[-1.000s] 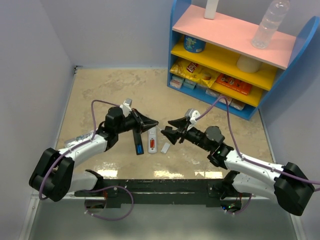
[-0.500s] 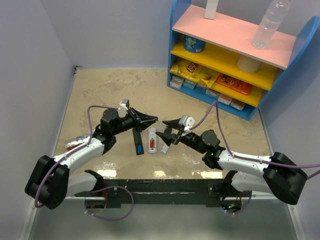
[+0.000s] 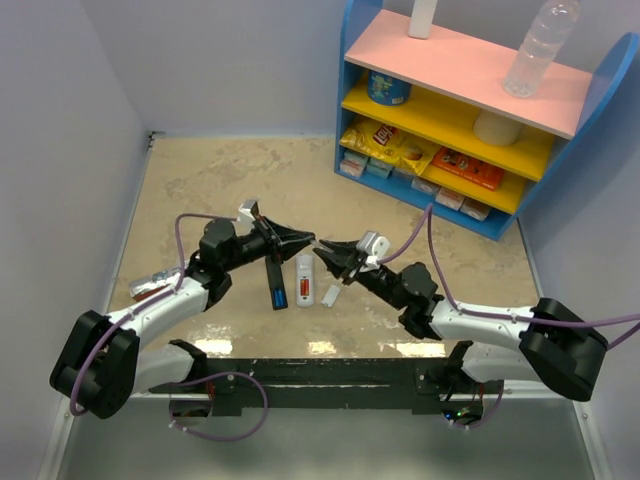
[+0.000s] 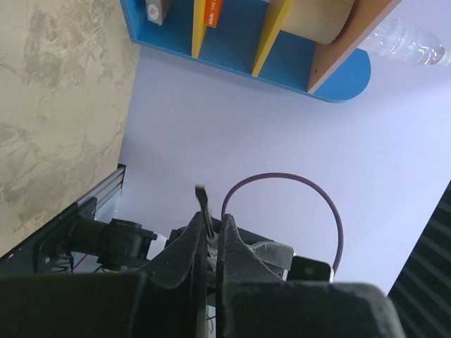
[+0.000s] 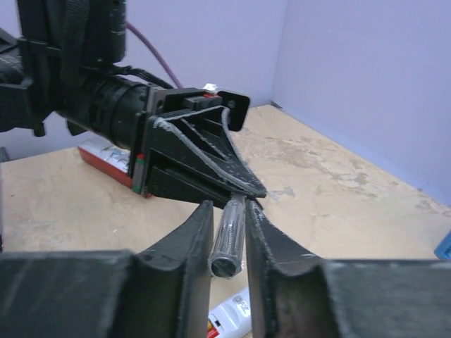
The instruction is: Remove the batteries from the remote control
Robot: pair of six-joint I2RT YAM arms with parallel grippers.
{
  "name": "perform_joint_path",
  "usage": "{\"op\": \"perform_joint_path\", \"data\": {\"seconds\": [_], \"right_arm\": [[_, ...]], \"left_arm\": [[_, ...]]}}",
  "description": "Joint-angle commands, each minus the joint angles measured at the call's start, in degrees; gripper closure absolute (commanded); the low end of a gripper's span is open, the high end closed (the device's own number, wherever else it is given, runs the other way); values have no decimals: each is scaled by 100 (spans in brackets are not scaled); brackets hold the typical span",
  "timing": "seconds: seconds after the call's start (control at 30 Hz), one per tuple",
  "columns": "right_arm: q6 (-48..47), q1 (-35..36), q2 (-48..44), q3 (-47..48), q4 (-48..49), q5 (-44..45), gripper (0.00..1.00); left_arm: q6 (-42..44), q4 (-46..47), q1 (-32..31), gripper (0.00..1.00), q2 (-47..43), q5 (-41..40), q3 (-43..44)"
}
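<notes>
Nearest the bases, both remotes lay on the table (image 3: 220, 190) with their backs open. The black remote (image 3: 276, 287) showed a blue battery (image 3: 279, 297) and the white remote (image 3: 305, 280) an orange-red battery (image 3: 304, 291), with the white cover plate (image 3: 330, 295) just beside it. So neither cell was out yet. Just behind them, the left gripper (image 3: 308, 241) was pinched tight on a thin dark piece (image 5: 229, 236). The right gripper (image 5: 227, 205) had its fingers snug on either side of that same piece, tip to tip with the left. My guess was a thin stick-like tool getting handed over, not a cell, but I couldn't say for sure. Next move imo: left lets go, right sets it down away from the remotes, then pry the cells out
</notes>
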Motion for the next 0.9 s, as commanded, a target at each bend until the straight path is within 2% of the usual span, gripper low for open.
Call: {"op": "perform_joint_path", "data": {"seconds": [0.0, 0.07, 0.13, 0.17, 0.23, 0.27, 0.3, 0.33, 0.37, 0.43, 0.47, 0.53, 0.57, 0.63, 0.67, 0.7, 0.8, 0.87], "right_arm": [[-148, 50, 110, 233, 469, 141, 86], [-130, 58, 136, 233, 504, 140, 97], [-60, 58, 119, 268, 478, 228, 100], [62, 58, 58, 294, 304, 437, 100], [221, 50, -30, 478, -47, 754, 100], [509, 58, -118, 566, -536, 1060, 100], [616, 58, -188, 784, -837, 1237, 100], [722, 67, -224, 891, -1127, 1378, 100], [888, 50, -285, 1144, -1704, 1493, 100], [995, 41, -303, 1418, -2314, 1836, 100], [1117, 32, -320, 1663, -2891, 1967, 100], [1240, -3, -382, 1858, -3360, 2187, 100], [1380, -64, -408, 2042, -3798, 2214, 100], [1522, -117, -461, 2218, -4204, 2285, 100], [1679, -152, -461, 2428, -4615, 2320, 100], [1759, -170, -479, 2534, -4837, 2355, 100], [2031, -232, -391, 3009, -5681, 2241, 100], [2163, -249, -216, 3377, -6261, 2032, 100]], "left_arm": [[-168, 291, -22, 100, -172, 143, -76], [-107, 361, -22, 98, -163, 169, -85], [174, 431, -13, 82, -111, 310, -41], [340, 414, -13, 66, -93, 362, 2], [988, -23, -13, 51, -14, 503, 239], [1262, -278, -4, 42, 30, 538, 345], [1587, -950, 13, 39, 91, 547, 598], [2242, -1349, 39, 36, 127, 521, 731], [2562, -1953, 40, 34, 153, 486, 837], [3308, -2554, 57, 33, 162, 267, 1066], [3487, -2887, 66, 31, 119, 188, 1101], [4056, -3267, 92, 30, 4, -128, 1242], [4268, -3817, 136, 30, -40, -242, 1312], [4943, -4303, 198, 30, -101, -725, 1575], [5182, -4837, 207, 30, -102, -944, 1689], [5602, -5094, 215, 30, -84, -1416, 1925], [6123, -5790, 390, 32, -84, -2130, 2174], [6300, -5879, 768, 32, -110, -2160, 2130]]}}
